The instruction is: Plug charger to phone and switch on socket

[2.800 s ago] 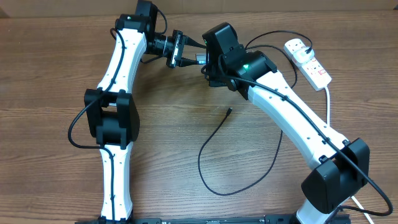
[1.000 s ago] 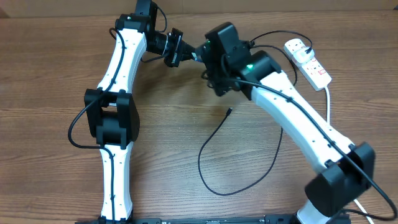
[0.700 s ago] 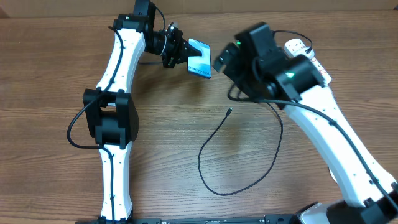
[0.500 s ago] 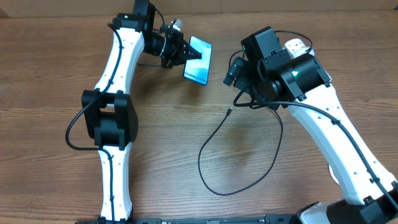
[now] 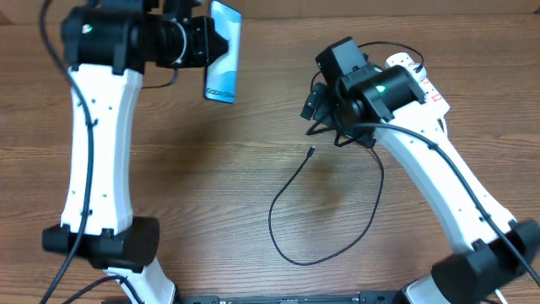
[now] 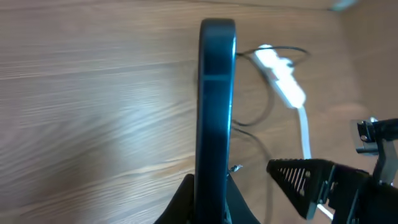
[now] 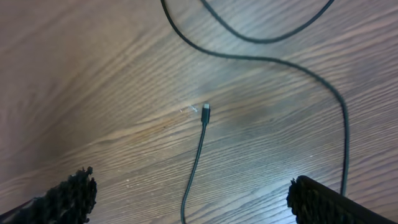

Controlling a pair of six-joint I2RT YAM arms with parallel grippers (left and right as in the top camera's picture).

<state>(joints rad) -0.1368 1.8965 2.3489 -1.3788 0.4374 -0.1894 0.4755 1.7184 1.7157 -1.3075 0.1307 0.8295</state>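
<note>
Teal phone clamped in left end effector, right end effector spread above charger

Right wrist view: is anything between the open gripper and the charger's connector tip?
Nothing visible. The right gripper is open above bare wood, and the charger's connector tip lies on the table between its fingers' lines, with only the charger's own cable looping nearby.
</note>
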